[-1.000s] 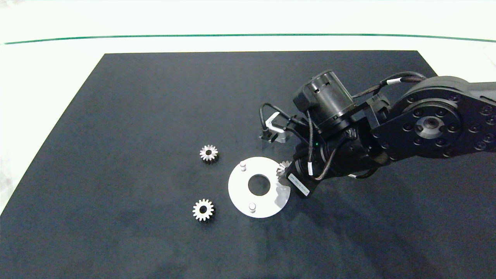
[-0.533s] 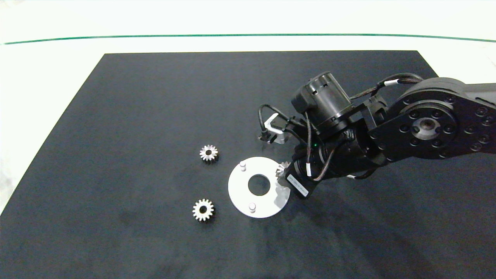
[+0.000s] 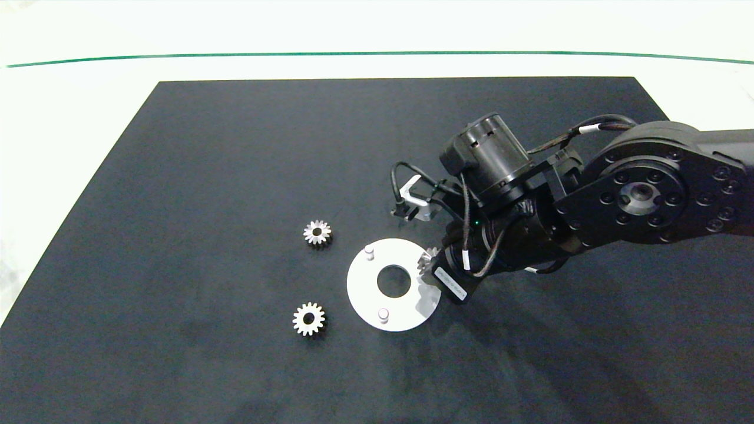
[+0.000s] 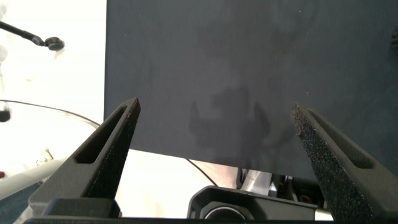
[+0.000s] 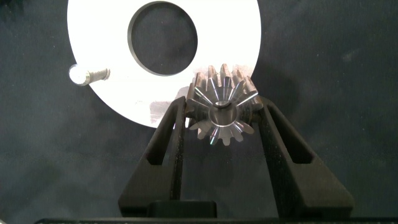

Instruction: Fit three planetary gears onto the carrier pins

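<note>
Loose gears: I count two planetary gears, far [image 3: 317,232] and near [image 3: 309,319], flat on the mat [image 3: 206,176] left of the disc, open room around both.
Disc [image 3: 368,288]: two carrier pins [image 3: 369,251] [image 3: 383,315] bare; third hidden.
Right gripper [image 5: 222,118]: clenched on the third gear [image 5: 222,104] at the disc's right rim, presumably over that pin.
Left gripper [image 4: 214,121]: spread wide, empty, parked at the mat edge.

Two silvery gears [image 3: 317,232] [image 3: 309,319] lie flat left of the white disc [image 3: 393,284]. A third gear [image 5: 222,104] hangs over the disc's right rim. Two white pins [image 3: 369,251] [image 3: 383,315] stand upright on the disc.
</note>
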